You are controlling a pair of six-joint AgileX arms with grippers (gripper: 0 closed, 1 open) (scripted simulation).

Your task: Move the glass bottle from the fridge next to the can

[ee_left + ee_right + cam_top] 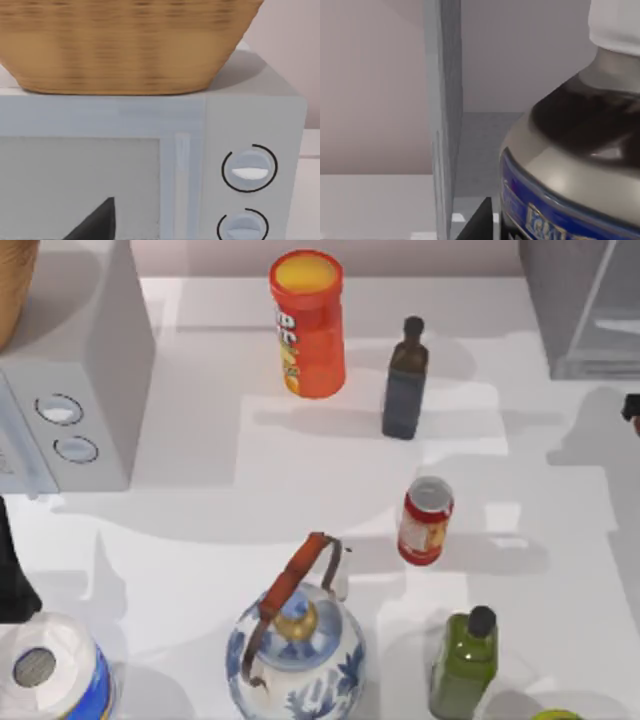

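Note:
The glass bottle (pixel 570 150) looms close in the right wrist view, with a white cap, a dark brown shoulder and a grey and blue label band. It is held in front of the fridge (pixel 585 310), the grey cabinet at the table's far right corner. The fridge's pale door (pixel 442 125) stands edge-on beside the bottle. My right gripper (pixel 480 222) holds the bottle, and my right arm (pixel 631 406) enters at the right edge below the fridge. The red can (pixel 425 521) stands upright right of the table's middle.
A white box with two dials (pixel 70 390) carries a wicker basket (pixel 125 45) at the left, faced by my parked left gripper (pixel 95 222). An orange-red tube (pixel 307 325), a dark slim bottle (pixel 405 380), a blue-white teapot (pixel 295 650), a green bottle (pixel 463 662) and a paper roll (pixel 45 670) stand around.

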